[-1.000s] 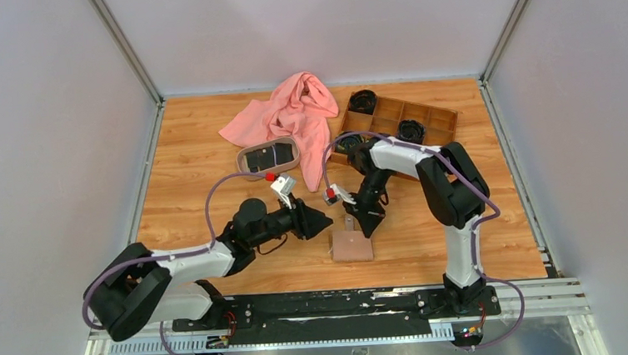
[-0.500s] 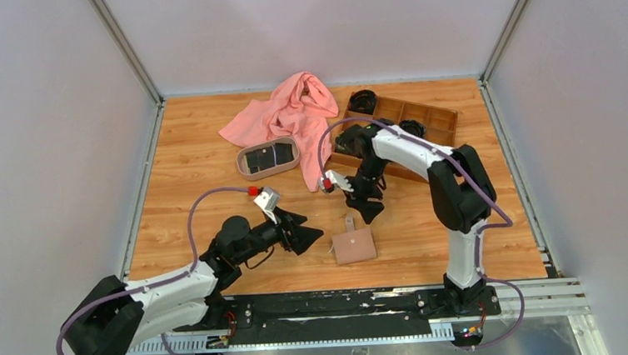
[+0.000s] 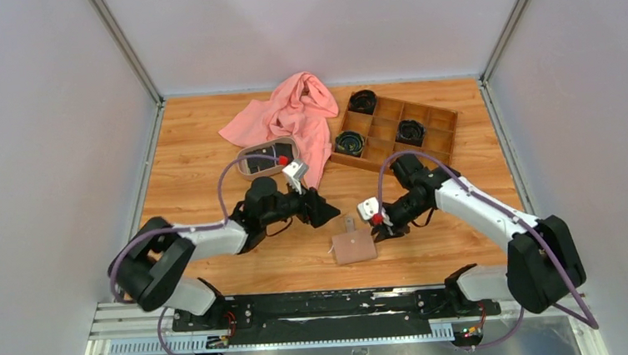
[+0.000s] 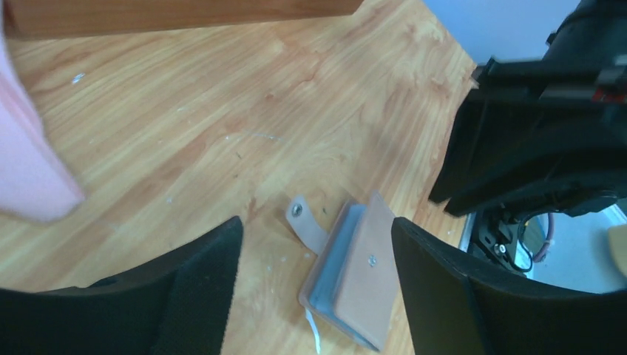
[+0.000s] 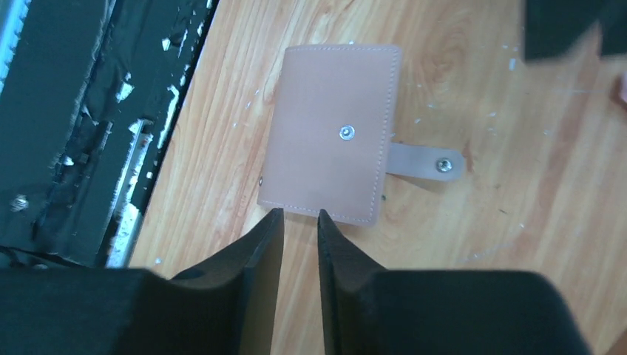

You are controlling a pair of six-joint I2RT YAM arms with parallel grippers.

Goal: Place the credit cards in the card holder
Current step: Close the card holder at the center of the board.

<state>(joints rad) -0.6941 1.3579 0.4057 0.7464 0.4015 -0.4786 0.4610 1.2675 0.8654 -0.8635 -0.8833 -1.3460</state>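
Gaping left gripper (image 4: 314,229), narrow-gapped right gripper (image 5: 299,216), both empty.

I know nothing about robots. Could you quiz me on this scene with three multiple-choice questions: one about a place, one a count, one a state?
1. How many black things sit in the box? A one B three C six
2. The wallet lies: A on the table B in the box C on the cloth
3. Its strap is: A snapped B missing C unsnapped
Answers: B, three compartments hold one each; A, bare wood surrounds it; C, the strap sticks out sideways.
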